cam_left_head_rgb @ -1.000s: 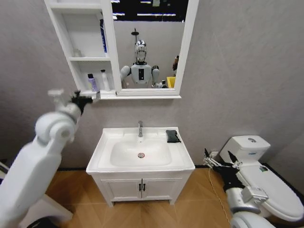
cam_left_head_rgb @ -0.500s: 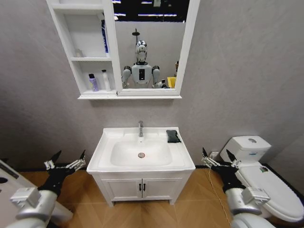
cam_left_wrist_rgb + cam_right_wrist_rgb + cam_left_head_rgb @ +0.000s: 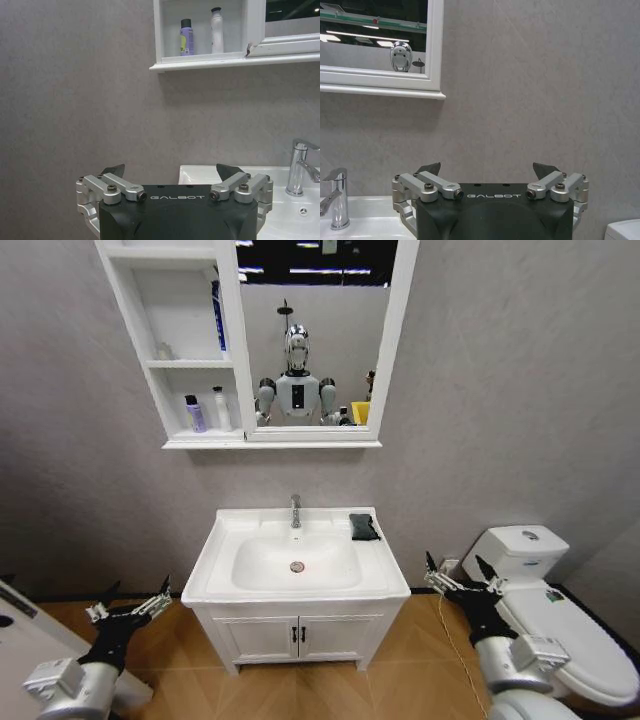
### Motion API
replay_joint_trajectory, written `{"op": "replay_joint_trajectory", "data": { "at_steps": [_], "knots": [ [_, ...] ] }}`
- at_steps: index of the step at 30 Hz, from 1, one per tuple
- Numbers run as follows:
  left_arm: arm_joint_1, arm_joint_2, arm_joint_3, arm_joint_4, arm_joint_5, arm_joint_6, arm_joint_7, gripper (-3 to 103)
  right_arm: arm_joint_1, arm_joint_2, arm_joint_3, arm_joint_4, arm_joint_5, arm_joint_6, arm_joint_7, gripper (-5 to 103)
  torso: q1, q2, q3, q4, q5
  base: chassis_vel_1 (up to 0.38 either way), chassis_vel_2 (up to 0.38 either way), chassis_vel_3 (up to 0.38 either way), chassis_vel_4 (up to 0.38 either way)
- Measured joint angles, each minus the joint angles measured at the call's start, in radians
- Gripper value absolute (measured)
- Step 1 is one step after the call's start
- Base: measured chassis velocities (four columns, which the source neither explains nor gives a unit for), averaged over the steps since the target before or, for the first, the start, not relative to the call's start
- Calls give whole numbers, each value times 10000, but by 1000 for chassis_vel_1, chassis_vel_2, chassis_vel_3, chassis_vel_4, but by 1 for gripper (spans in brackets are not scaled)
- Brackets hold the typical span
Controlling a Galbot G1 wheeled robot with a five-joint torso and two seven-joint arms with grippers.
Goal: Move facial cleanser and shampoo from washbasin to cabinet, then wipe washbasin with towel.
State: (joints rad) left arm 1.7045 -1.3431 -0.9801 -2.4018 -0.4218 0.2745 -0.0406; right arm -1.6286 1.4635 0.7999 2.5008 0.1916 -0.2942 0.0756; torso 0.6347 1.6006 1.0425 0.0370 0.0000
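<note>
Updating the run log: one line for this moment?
bottles: cabinet | towel: washbasin | left hand: open, low | right hand: open, low

toilet [image 3: 560, 610] cropped, both bottles in full view

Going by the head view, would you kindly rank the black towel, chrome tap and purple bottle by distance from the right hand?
1. Small black folded towel, on the washbasin's right rear corner.
2. Chrome tap, centre back.
3. Purple bottle, on the cabinet's lowest shelf.

The right hand hangs beside the washbasin.
</note>
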Motion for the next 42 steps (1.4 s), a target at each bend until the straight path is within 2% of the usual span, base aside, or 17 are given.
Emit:
{"op": "replay_joint_trajectory", "data": {
  "at_steps": [6,42],
  "knots": [
    [-41,13,16,8,-16,17,-12,100,-46,60,38,0,-218,-194,-121,100,0,0,0,0,0,0,0,0,0],
    [-106,47,45,28,-42,62,-39,100,-115,138,154,-80,-48,-91,-47,100,-1,-1,0,0,-1,-53,55,55,-58]
  ]
}}
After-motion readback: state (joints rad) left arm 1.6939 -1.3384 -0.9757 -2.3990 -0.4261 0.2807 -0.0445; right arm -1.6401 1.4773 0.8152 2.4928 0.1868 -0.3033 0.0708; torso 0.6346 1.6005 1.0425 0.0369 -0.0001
